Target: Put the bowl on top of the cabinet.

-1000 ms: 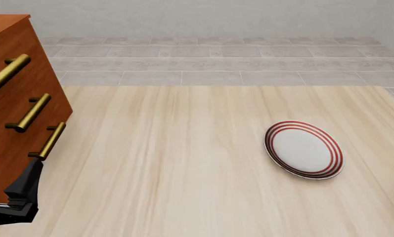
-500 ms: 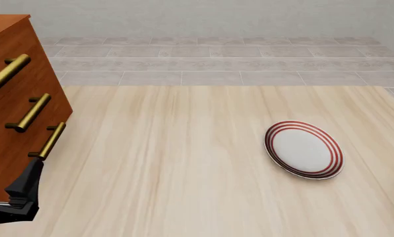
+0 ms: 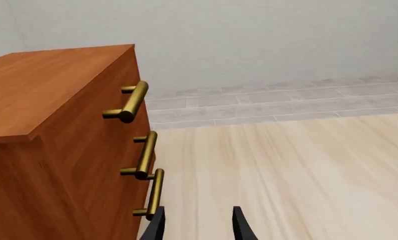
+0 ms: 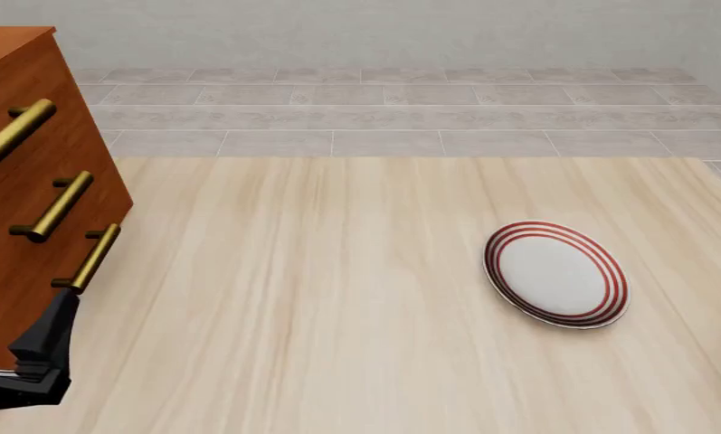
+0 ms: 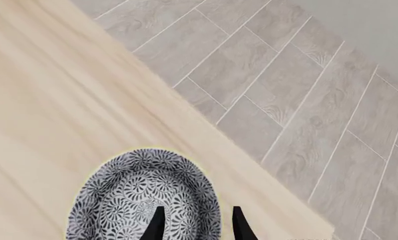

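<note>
The bowl (image 5: pixel 145 200), deep with a blue-grey and white floral inside and a cream rim, rests on the pale wooden table near its edge; only the right wrist view shows it. My right gripper (image 5: pixel 197 225) is open, one finger inside the bowl and the other outside its rim. The reddish-brown cabinet (image 4: pixel 28 181) with brass bar handles stands at the table's left; its flat top (image 3: pixel 45 85) carries nothing. My left gripper (image 3: pixel 197 226) is open and holds nothing, low beside the cabinet front, and one dark finger (image 4: pixel 52 336) of it appears in the front view.
A flat white plate with red rings (image 4: pixel 555 274) lies right of the table's middle. The table edge (image 5: pixel 252 175) runs close by the bowl, with grey floor tiles (image 5: pixel 305 90) beyond. Brass handles (image 3: pixel 145 155) stick out of the cabinet near my left fingers.
</note>
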Robot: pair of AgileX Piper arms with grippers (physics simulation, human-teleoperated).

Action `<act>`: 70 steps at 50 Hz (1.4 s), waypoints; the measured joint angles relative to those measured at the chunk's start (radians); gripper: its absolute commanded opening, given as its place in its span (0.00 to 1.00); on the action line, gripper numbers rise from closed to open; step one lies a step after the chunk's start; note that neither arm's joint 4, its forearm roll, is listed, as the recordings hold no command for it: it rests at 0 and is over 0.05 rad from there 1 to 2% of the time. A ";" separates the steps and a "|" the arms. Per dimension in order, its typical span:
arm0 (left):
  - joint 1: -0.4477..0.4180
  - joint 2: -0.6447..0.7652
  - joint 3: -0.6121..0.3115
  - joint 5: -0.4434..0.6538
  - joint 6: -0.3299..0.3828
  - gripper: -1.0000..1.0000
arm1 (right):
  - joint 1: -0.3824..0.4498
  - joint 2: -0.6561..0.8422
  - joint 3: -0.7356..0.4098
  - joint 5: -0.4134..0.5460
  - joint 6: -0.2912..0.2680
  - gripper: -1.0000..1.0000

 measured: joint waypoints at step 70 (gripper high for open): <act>0.001 -0.003 0.000 -0.001 0.002 1.00 | -0.103 0.356 0.032 -0.283 -0.075 0.00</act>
